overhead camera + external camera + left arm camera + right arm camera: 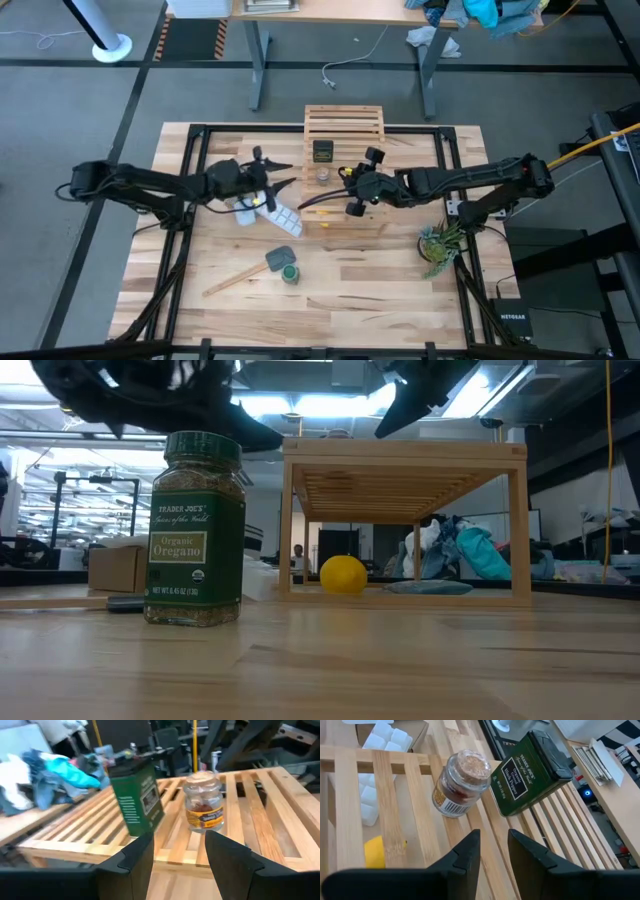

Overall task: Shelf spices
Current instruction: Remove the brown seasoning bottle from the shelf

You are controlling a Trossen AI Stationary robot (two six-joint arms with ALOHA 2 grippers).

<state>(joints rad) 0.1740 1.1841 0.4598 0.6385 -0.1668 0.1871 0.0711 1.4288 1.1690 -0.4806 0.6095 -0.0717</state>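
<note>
Left arm reaches in from the bench's left edge, its claw (pixel 283 178) hanging just short of the shelf's (pixel 344 118) left side, fingers (pixel 135 857) spread with nothing between them. Below it near the bench's front edge sits the green jar (pixel 289 272), upright, lid on, well apart from the shelf and not yet racked. Beside it lies a spatula, and up by the left claw the ice tray (pixel 281 218).

Up on the shelf top, the dark tin (pixel 323 151) stands toward the back edge, and the tiny clear jar (pixel 322 173) stands just in front of it, close but apart.

Right arm stretches level from the bench's right edge, its claw (pixel 305 203) low over the shelf's front part, jaws narrowly parted and empty.

The worry from here, as I read it: both claws crowd the shelf. A sweep from either could tip the clear jar, which looks light, or nudge the tin off the slats. And the arms could clip each other if both move at once.
</note>
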